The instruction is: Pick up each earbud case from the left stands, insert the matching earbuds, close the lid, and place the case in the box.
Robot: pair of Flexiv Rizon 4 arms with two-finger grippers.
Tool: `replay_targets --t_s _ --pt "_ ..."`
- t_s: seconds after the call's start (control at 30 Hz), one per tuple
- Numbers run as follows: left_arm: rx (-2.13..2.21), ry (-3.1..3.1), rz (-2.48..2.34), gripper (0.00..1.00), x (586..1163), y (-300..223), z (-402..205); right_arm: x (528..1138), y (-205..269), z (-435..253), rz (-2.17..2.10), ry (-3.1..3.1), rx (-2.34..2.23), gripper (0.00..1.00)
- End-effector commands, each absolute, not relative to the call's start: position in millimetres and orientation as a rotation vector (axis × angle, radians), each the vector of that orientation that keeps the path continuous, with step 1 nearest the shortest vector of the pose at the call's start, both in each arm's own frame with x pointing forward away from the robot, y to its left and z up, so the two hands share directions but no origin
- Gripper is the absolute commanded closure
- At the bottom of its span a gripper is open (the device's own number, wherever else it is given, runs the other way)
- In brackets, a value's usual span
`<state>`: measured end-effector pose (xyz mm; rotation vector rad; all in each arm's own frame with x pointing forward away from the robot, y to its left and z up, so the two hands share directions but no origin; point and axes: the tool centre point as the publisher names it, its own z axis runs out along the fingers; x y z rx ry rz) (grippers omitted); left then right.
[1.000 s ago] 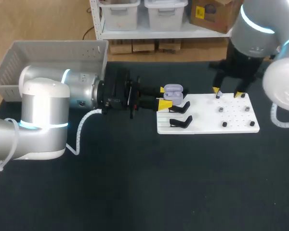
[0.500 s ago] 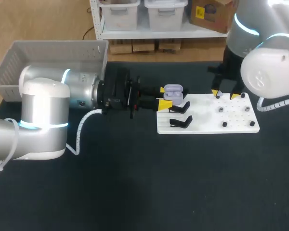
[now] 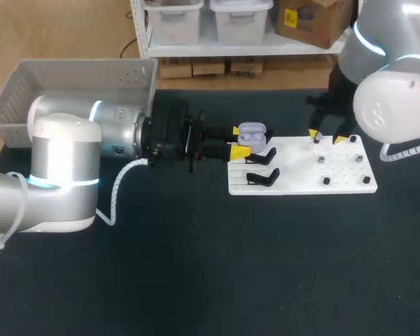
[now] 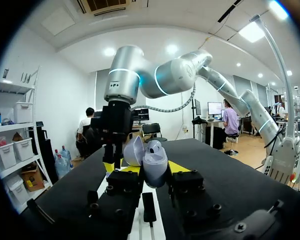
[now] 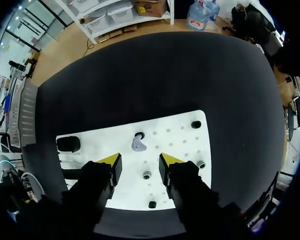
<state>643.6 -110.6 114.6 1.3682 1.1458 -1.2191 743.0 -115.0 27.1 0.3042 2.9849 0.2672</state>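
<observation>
The black bench point(image 3: 196, 280) carried the grey perforated plastic basket point(image 3: 70, 84) at its far left corner, well apart from the flat white peg board point(image 3: 301, 183) lying toward the right. My left arm reached across to the board's left edge, and its claw point(image 4: 152, 167) was closed to a narrow gap on the lilac oval earbud case point(image 4: 154, 161). A yellow tip pressed each side and the lid stood open and upright. The case sat off the bench, just beyond the two black angled stands point(image 3: 262, 157) on the board. My right claw point(image 5: 137, 165) hung over the board's far side, its fingers moderately spread and empty. The small lilac earbud point(image 5: 138, 145) stood on its post just ahead of the gap between them. Several small dark pegs point(image 5: 146, 175) stood close around. I judged the earbud pick to be the weak point. If the claw came down off-centre, one finger could knock the bud off its post or catch on a neighbouring peg. A smooth, tiny bud could also twist in the pinch and then refuse to seat in the case. The open lid looked free to tip shut if the left claw were jolted.
</observation>
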Motion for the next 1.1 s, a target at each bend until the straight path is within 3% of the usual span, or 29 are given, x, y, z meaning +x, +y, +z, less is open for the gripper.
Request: replay_targets --t_s 0.03,0.97,1.1 --pt "1.365 1.144 -1.216 1.00 643.0 -110.5 113.7 747.9 -113.8 22.4 0.280 2.984 0.301 0.53" --pt "1.365 1.144 -1.216 1.00 643.0 -110.5 113.7 760.0 -114.3 9.4 0.328 2.975 0.325 0.66" --pt "1.365 1.144 -1.216 1.00 643.0 -110.5 113.7 760.1 -114.2 9.9 0.327 2.976 0.326 0.86"
